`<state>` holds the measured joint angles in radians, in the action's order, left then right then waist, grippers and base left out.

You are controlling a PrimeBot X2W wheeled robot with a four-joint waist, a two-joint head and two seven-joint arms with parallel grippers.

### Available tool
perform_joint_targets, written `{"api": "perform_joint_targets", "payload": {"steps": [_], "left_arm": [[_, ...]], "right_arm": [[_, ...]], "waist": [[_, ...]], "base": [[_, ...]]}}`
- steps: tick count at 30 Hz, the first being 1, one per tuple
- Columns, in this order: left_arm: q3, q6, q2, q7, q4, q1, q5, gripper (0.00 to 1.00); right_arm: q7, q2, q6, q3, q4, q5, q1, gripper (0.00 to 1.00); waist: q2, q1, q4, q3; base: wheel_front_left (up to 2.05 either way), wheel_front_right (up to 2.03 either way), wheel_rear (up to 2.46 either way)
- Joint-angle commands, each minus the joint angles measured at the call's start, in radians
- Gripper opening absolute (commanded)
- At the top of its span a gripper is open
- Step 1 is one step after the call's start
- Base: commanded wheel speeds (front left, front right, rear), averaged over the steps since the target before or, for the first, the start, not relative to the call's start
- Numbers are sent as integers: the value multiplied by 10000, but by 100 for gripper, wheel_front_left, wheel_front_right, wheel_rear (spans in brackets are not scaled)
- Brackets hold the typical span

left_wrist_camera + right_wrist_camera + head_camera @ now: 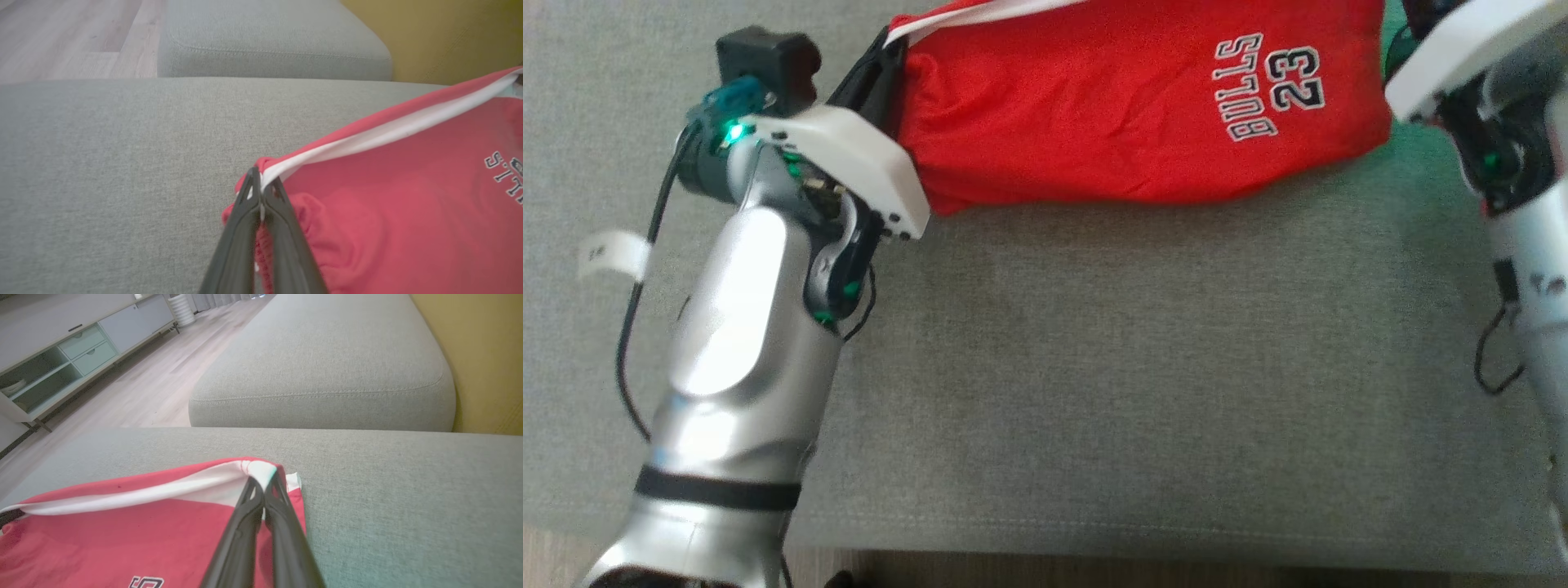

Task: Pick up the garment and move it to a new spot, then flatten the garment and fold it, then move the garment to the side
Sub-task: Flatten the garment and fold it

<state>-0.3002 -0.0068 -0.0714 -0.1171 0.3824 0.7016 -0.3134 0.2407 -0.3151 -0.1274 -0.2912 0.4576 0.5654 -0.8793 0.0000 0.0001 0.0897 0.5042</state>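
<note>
The red garment (1111,106) is stretched between the two arms at twelve o'clock in the head view, above the grey sofa cushion (1094,367). Its lower edge sags toward the cushion; I cannot tell whether it touches. At eleven o'clock the left gripper (263,182) has its fingers pressed together on one end of the white band (388,130). At one o'clock the right gripper (264,482) pinches the other end. Holding opposite ends pulls the band taut, and I'd say that is to spread the cloth so the fold lands flat. Folding looks under way.
</note>
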Motion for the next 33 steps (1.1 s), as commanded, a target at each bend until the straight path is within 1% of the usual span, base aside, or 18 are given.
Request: {"api": "perform_joint_targets", "payload": {"steps": [1, 5, 6, 7, 8, 10, 14, 15, 18, 20, 23, 26, 30, 33], "left_arm": [[267, -29, -172, 105, -11, 388, -75, 0], [99, -200, -25, 337, 1006, 920, -242, 0], [62, -229, 4, 438, 1214, 1017, -278, 16], [21, -245, 29, 558, 1402, 1098, -300, 45], [-59, -269, 79, 729, 1760, 1173, -392, 100], [-123, -255, 120, 1022, 2014, 1178, -490, 100], [-203, 13, 165, 1912, 2302, 912, -551, 100], [-203, 13, 165, 1912, 2302, 912, -551, 100], [-222, 369, 180, 2896, 2234, 552, -451, 100], [-195, 674, 183, 3385, 2037, 260, -313, 100], [-63, 1124, 124, 3711, 1442, -186, -12, 100], [140, 1513, -19, 3777, 502, -640, 370, 100], [437, 1817, -169, 3784, -1017, -1417, 872, 100], [535, 1950, -266, 3785, -1719, -2082, 1135, 100]], "right_arm": [[-148, -87, -33, -189, 41, 139, -315, 0], [-561, -47, -33, -843, 1243, 396, -1118, 0], [-675, -27, -33, -1007, 1496, 466, -1252, 0], [-818, -3, -33, -1176, 1711, 528, -1366, 49], [-1234, 29, -33, -1473, 2045, 657, -1524, 100], [-1778, 11, -33, -1793, 2267, 695, -1563, 100], [-3157, -72, -33, -2273, 2493, 640, -1323, 100], [-3157, -72, -33, -2273, 2493, 640, -1323, 100], [-4322, -189, -33, -2384, 2504, 353, -1010, 100], [-4734, -211, -33, -2270, 2376, 167, -735, 100], [-4971, -259, -33, -1814, 1890, -286, -202, 100], [-5015, -236, -33, -1064, 1104, -815, 542, 100], [-5021, 63, -33, -17, -186, -1525, 1946, 100], [-5021, 371, -33, 551, -963, -1995, 3049, 100]], "waist": [[0, -1, 172, 191], [0, -1, 236, 308], [0, -1, 240, 326], [0, -1, 241, 340], [0, -1, 248, 355], [0, -1, 239, 326], [0, -1, 143, 128], [0, -1, 143, 128], [0, -1, 6, -106], [0, -1, -112, -280], [0, -1, -302, -538], [0, -1, -477, -799], [0, -1, -685, -1181], [0, -1, -825, -1474]], "base": [[0, 0, 0], [0, 0, 0], [0, 0, 0], [0, 0, 0], [0, 0, 0], [0, 0, 0], [0, 0, 0], [0, 0, 0], [0, 0, 0], [0, 0, 0], [0, 0, 0], [0, 0, 0], [0, 0, 0], [0, 0, 0]]}}
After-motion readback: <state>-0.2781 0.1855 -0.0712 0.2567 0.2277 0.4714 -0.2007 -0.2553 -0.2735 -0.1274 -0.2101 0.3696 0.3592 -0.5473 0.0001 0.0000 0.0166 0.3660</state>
